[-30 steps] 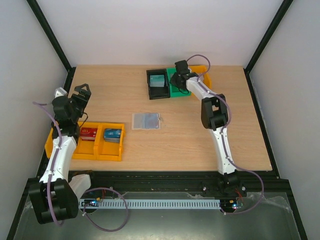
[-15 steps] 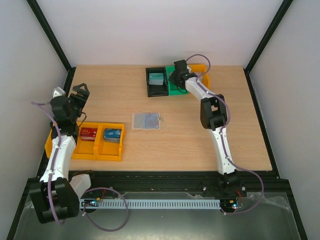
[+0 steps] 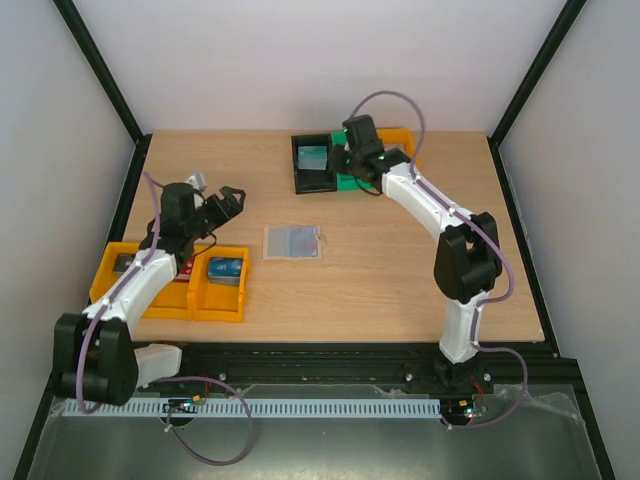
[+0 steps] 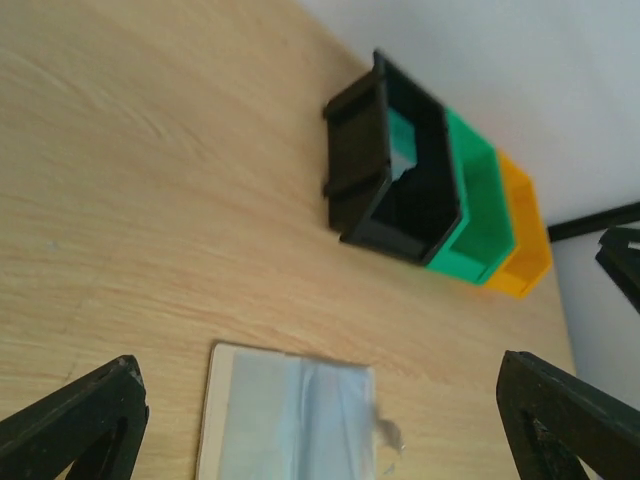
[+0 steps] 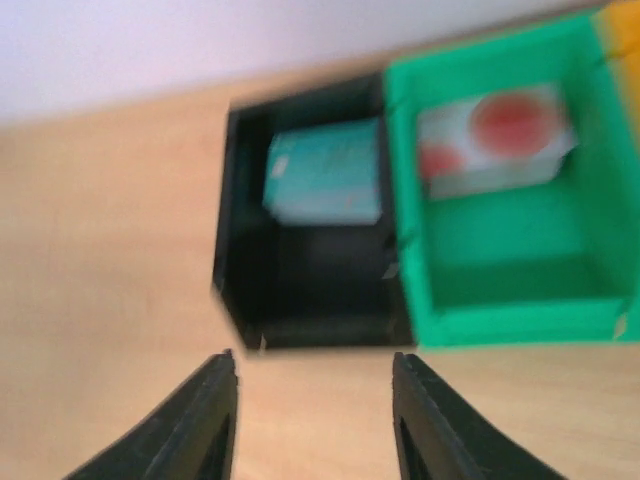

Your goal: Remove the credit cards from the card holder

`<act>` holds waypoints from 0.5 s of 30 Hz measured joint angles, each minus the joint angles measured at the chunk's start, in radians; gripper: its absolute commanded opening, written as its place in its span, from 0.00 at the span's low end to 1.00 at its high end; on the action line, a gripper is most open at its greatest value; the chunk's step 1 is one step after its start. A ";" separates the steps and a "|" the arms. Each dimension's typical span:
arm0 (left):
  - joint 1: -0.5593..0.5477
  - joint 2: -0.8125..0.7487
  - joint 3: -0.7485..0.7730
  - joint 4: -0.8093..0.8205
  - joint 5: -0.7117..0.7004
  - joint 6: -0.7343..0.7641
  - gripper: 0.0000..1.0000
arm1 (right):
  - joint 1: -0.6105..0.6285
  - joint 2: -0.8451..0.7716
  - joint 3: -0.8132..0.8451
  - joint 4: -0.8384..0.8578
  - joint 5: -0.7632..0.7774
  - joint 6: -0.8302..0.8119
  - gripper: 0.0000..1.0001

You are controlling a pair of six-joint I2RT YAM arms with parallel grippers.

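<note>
The card holder (image 3: 292, 242) lies open and flat at mid-table, blue-grey inside up, its tab to the right. In the left wrist view the card holder (image 4: 290, 415) sits low between my spread fingers. My left gripper (image 3: 228, 198) hovers open and empty, just left of the holder. A red card (image 3: 183, 277) peeks out beside the left arm in the yellow tray (image 3: 205, 312). A dark grey card (image 3: 122, 263) lies in the tray's left compartment. My right gripper (image 3: 341, 165) is open over the table before the black bin (image 5: 310, 260), holding nothing.
A blue card (image 3: 225, 268) lies in the yellow tray's right compartment. The black bin holds a teal card (image 5: 325, 170). Beside it the green bin (image 5: 520, 270) holds a white card with red circles (image 5: 495, 140). A yellow bin (image 4: 522, 240) stands to the right of the green one.
My left arm has swung from the table's left edge in toward the card holder. The right gripper has gone from shut to open by the black and green bins.
</note>
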 measured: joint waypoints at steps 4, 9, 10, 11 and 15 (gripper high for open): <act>-0.038 0.108 0.062 -0.051 0.019 0.028 0.96 | 0.098 -0.021 -0.125 -0.023 -0.064 -0.048 0.65; -0.069 0.145 0.111 -0.065 0.020 0.035 0.97 | 0.203 0.038 -0.229 -0.092 -0.080 -0.092 0.73; -0.074 0.145 0.115 -0.069 0.017 0.036 0.97 | 0.214 0.052 -0.231 -0.103 -0.080 -0.095 0.74; -0.077 0.145 0.118 -0.071 0.015 0.037 0.97 | 0.222 0.068 -0.231 -0.109 -0.077 -0.098 0.74; -0.081 0.145 0.118 -0.085 0.003 0.037 0.97 | 0.251 0.119 -0.212 -0.138 -0.031 -0.110 0.76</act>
